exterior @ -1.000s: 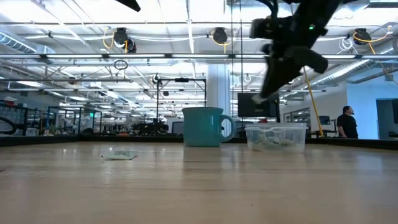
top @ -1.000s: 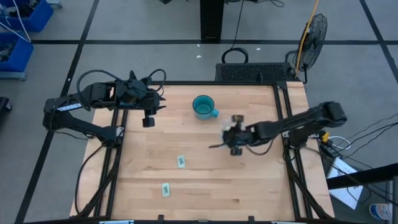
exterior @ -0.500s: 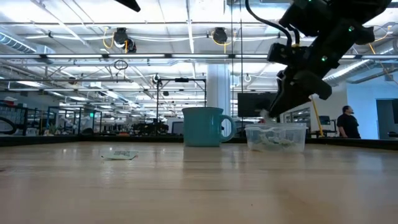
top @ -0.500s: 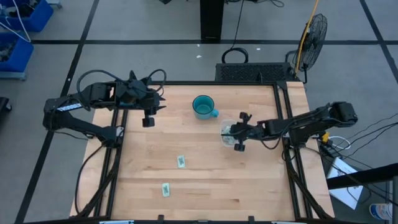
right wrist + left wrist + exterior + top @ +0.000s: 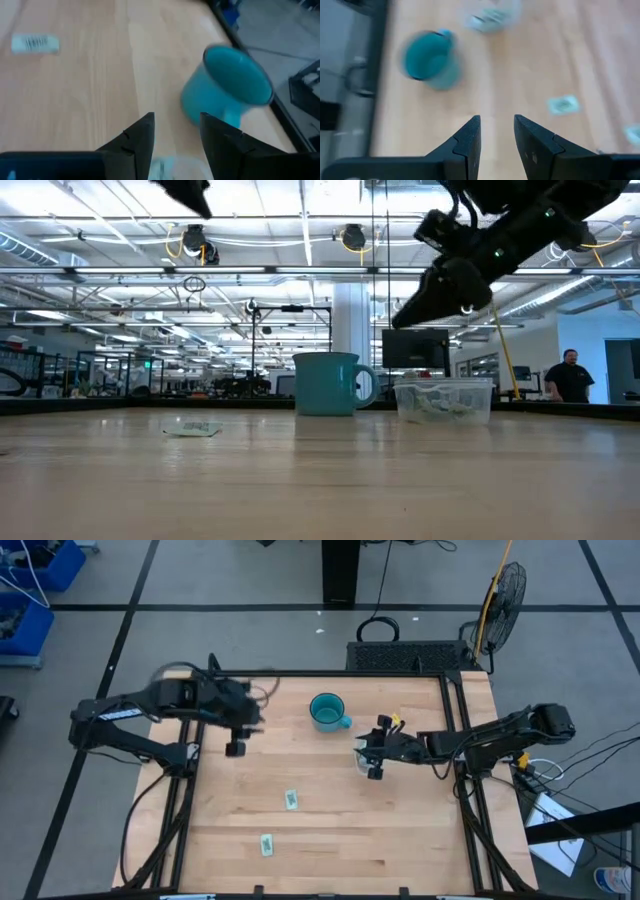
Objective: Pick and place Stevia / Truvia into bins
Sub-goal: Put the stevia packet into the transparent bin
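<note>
Fingers of the right gripper (image 5: 372,749) stand apart with an empty gap, as the right wrist view shows, and hang above the clear bin (image 5: 366,755) near the right side of the bench (image 5: 330,840). The bin holds several Stevia packets (image 5: 437,406) and sits just beside the teal mug (image 5: 326,711). Fingers of the left gripper (image 5: 497,134) are likewise parted and empty, held above the bench's left portion, well apart from the bin. Two loose packets lie flat on the bench: one (image 5: 291,799) near the centre, another (image 5: 267,844) closer to the front edge. A person (image 5: 571,376) stands in the room beyond.
</note>
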Available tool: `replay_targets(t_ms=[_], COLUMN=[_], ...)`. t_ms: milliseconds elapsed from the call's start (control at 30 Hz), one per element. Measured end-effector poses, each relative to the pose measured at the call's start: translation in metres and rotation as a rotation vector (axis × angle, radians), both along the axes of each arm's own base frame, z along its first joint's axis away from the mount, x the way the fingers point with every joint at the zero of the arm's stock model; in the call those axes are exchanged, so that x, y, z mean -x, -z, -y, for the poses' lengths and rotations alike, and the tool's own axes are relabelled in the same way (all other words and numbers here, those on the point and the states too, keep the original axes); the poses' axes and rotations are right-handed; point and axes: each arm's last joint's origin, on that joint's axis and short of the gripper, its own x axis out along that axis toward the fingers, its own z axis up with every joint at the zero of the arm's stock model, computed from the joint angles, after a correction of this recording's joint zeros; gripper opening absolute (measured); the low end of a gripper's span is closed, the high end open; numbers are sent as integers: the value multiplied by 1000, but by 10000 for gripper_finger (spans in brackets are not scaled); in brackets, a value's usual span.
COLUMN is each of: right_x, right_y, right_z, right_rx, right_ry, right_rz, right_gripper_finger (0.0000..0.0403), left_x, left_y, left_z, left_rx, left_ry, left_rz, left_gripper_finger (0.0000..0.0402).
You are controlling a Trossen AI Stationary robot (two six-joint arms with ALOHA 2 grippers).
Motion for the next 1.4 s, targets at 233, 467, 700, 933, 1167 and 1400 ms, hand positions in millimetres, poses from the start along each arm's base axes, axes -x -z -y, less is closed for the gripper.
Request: replay_targets(t_ms=[233,467,700,933,1167,1400], right_x=[-6,-10,-11,-11,-11,-11], right_y=[-12,-20,-24,-23,-24,-24], right_z=[0,-1,-1,-1,-1,-1], right_rx=[39,178,236,236,235,226], right_ry=[-25,-90,-111,-112,-110,-106], right_rz=[123,163,180,173,181,186], right_gripper_finger=[145,146,146,144,144,145], left_x=[-12,-26,-25,-31,-46,-51], left_y=[81,150,201,230,242,263], left_z=[16,33,44,67,81,83], left_rx=[107,207,357,337,334,211], left_ry=[97,61,-13,107,188,284], left_rz=[-99,118,188,157,129,57], left_gripper_finger=[124,124,124,125,156,223])
